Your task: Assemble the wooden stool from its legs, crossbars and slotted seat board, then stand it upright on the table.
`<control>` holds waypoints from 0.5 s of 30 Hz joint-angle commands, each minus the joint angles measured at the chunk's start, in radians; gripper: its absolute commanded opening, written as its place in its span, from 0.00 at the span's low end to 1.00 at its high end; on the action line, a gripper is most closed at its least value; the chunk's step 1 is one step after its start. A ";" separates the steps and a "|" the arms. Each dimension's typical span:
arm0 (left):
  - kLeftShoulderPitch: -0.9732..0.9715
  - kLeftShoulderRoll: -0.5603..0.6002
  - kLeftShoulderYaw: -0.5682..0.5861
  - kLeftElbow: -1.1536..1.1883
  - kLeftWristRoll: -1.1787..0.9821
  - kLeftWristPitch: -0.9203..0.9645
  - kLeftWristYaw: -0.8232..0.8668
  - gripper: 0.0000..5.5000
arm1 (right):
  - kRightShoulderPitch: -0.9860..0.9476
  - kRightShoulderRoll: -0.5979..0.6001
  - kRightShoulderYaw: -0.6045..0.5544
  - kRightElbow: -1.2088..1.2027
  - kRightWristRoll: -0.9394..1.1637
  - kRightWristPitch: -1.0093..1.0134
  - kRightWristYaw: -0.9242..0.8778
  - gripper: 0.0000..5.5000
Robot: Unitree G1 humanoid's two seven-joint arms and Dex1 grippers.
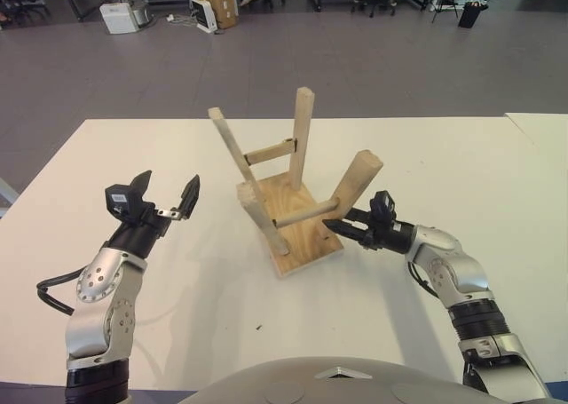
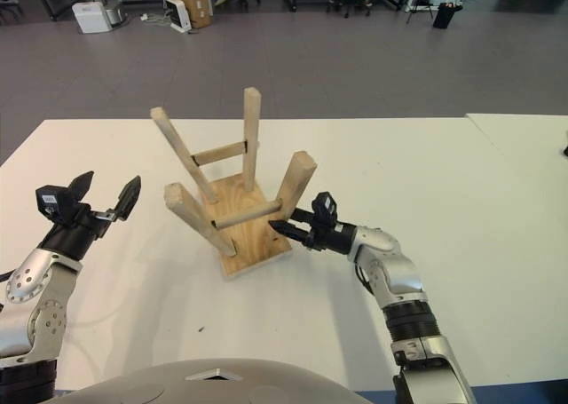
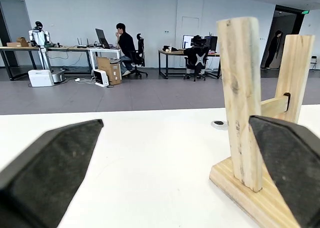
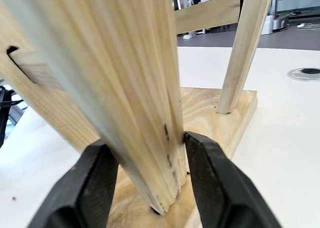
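The wooden stool [image 1: 297, 191] stands upside down in the middle of the white table, its seat board [image 1: 306, 244] flat on the surface and its legs pointing up. One crossbar [image 1: 269, 152] joins the two far legs and another [image 1: 302, 214] joins the two near ones. My right gripper [image 1: 342, 229] is shut on the near right leg [image 4: 135, 77] low down by the board, one finger [image 4: 95, 183] on each side. My left gripper [image 1: 169, 186] hangs open to the left of the stool, apart from it, with the far left leg ahead of it.
The table's far edge [image 1: 293, 120] lies just behind the stool, with floor beyond. A second table [image 1: 541, 129] adjoins at the right. A round cable grommet [image 4: 306, 73] sits in the tabletop past the stool. A black cable [image 1: 53, 297] loops beside my left arm.
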 commanded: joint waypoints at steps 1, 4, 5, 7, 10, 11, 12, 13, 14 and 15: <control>0.011 0.016 0.018 0.032 0.020 -0.016 -0.022 0.98 | -0.085 -0.078 0.100 0.108 -0.080 -0.090 0.214 0.36; 0.030 0.016 0.030 0.056 0.024 -0.029 -0.034 0.98 | -0.199 -0.116 0.115 0.297 -0.170 -0.231 0.260 0.34; 0.043 0.015 0.035 0.064 0.026 -0.035 -0.039 0.98 | -0.240 -0.123 0.116 0.382 -0.211 -0.299 0.243 0.34; 0.067 0.018 0.039 0.085 0.032 -0.049 -0.059 0.98 | -0.296 -0.133 0.115 0.505 -0.252 -0.419 0.247 0.31; 0.084 0.032 0.040 0.143 0.048 -0.075 -0.104 0.98 | -0.375 -0.147 0.146 0.658 -0.326 -0.614 0.325 0.22; 0.079 0.040 0.035 0.169 0.059 -0.083 -0.120 0.98 | -0.408 -0.143 0.150 0.709 -0.351 -0.663 0.330 0.18; 0.072 0.046 0.030 0.189 0.069 -0.091 -0.134 0.98 | -0.435 -0.137 0.149 0.749 -0.365 -0.698 0.327 0.15; 0.055 0.049 0.020 0.207 0.074 -0.096 -0.144 0.98 | -0.454 -0.128 0.143 0.777 -0.377 -0.704 0.304 0.12; 0.036 0.053 0.003 0.228 0.087 -0.103 -0.155 0.98 | -0.464 -0.124 0.144 0.799 -0.392 -0.675 0.291 0.11; 0.019 0.056 -0.012 0.248 0.098 -0.109 -0.166 0.98 | -0.468 -0.122 0.142 0.816 -0.400 -0.651 0.282 0.11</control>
